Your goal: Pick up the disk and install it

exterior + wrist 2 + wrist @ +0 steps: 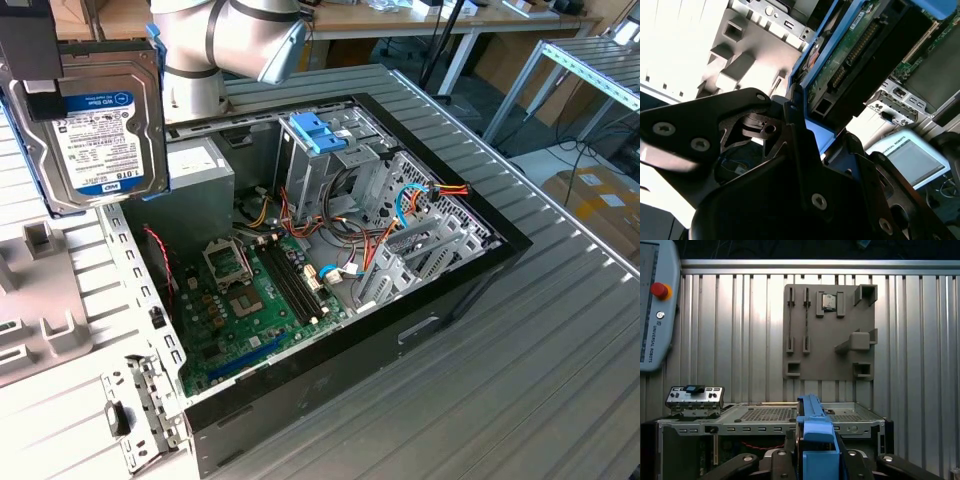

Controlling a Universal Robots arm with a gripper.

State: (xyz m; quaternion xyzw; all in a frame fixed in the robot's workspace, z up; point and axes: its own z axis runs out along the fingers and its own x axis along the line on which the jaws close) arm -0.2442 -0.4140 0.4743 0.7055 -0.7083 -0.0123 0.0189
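The tabletop is carrying the open case, and the disk is not yet sitting in it, so pickup looks done and installing is left. The arm is standing behind the case, towards the tabletop's far edge, and pointing its wrist downward. The disk is hanging upright in the air, clear of the tabletop, over the case's rim. The claw is clenching its blue carrier from above

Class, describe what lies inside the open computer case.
Green motherboard, grey power supply, drive cage, cables. The disk, gripped by the end effector, hides one corner of the case in the exterior view.
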